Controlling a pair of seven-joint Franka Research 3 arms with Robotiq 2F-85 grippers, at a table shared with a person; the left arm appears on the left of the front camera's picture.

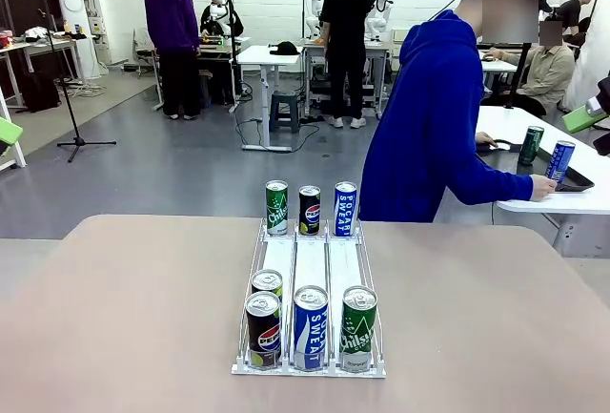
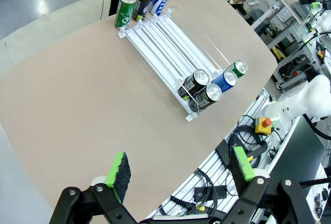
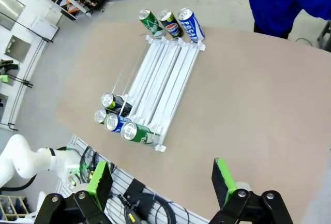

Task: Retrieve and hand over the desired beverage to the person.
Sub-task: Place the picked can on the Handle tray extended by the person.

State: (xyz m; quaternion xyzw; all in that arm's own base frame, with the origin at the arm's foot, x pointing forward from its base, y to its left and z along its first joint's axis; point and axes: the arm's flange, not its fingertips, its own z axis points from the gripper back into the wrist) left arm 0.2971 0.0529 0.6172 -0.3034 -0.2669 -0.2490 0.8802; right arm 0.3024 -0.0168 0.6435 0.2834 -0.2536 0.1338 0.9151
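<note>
Both arms are raised high above the tan table (image 1: 124,308), wrist cameras looking down. The left gripper (image 2: 180,169) has its green-padded fingers spread wide and empty; the right gripper (image 3: 161,180) is likewise spread apart, holding nothing. At mid-table, a clear three-lane rack (image 1: 310,270) holds cans. At its near end stand a Pepsi can (image 1: 263,329), with another dark can (image 1: 268,284) just behind it, a Pocari Sweat can (image 1: 310,327) and a green Chilsung can (image 1: 358,328). Three more cans (image 1: 310,209) stand at the far end. The person (image 1: 429,122) leans sideways toward a side table (image 1: 562,198), one hand (image 1: 542,187) beside a blue can (image 1: 559,161).
</note>
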